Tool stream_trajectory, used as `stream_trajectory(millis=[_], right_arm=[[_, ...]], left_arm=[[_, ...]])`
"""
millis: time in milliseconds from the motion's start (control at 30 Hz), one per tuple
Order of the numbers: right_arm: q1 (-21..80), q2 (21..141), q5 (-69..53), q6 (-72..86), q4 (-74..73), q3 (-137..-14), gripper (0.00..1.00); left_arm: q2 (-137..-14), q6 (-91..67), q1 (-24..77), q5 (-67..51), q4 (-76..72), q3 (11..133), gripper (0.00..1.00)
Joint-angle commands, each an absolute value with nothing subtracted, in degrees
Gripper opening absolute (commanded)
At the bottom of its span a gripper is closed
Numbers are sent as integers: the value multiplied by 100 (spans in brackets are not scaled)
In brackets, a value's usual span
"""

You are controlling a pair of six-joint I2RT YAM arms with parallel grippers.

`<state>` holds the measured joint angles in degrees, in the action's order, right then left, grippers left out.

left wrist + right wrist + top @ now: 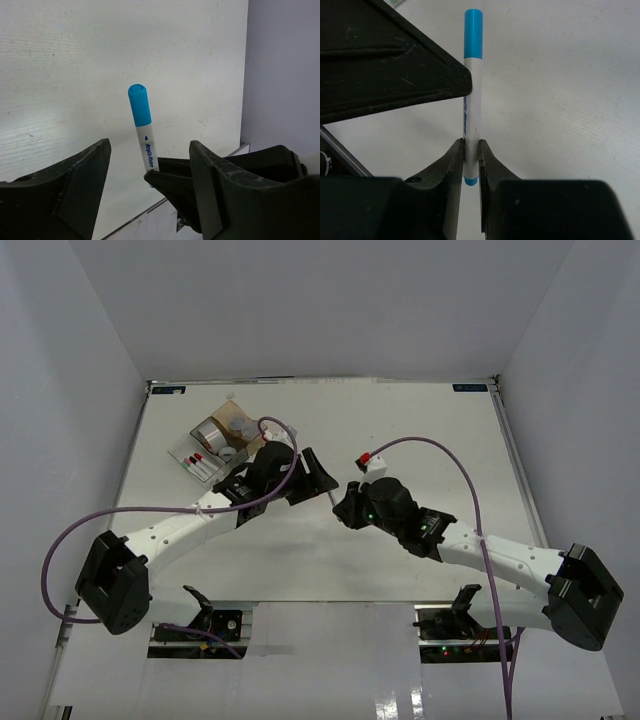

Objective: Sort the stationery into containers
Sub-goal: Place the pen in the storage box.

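Plainly, our right gripper (471, 145) pinches the slim, smooth white marker (472, 85) with the blue cap near its tail, between scuffed matte-black fingers. Our left gripper (150, 146) stands open, its wedge-shaped fingers flanking the barrel with gaps. The translucent plastic containers (213, 447) sit behind the left gripper on the white table (420, 430).

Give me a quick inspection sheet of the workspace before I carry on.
Surface: white tabletop, faint scuffs.
Job's things: slim white blue-capped marker between the grippers; cluster of clear and amber plastic boxes at the far left, holding a silvery tape ring and more markers.
Clutter: nothing seen.
Grippers: right gripper shut on the marker's tail; left gripper open, jaws either side of it.
Cables: purple cables loop off both arms.
Surroundings: plain pale walls.
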<state>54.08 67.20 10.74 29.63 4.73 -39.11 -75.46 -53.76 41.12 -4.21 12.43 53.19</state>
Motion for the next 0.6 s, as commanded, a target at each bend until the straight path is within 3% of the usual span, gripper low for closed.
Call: stream_trajectory(millis=[0, 133, 167, 433, 567], right_arm=[[5440, 6566, 1160, 3032, 774, -3823, 17], [5440, 6504, 1292, 3094, 765, -3779, 20], [5440, 6495, 1301, 3111, 765, -3771, 21], [5440, 6504, 1283, 3138, 817, -3735, 23], [5440, 6460, 1327, 3138, 826, -3709, 22]], left_arm=[[-7698, -5449, 4315, -150, 1178, 5572, 72], [-7848, -5414, 4430, -88, 1178, 5634, 48], [-7857, -5431, 4456, -88, 1178, 5651, 36], [-8007, -5396, 4544, -88, 1169, 5757, 15], [-8059, -5388, 4561, -105, 1143, 5766, 10]])
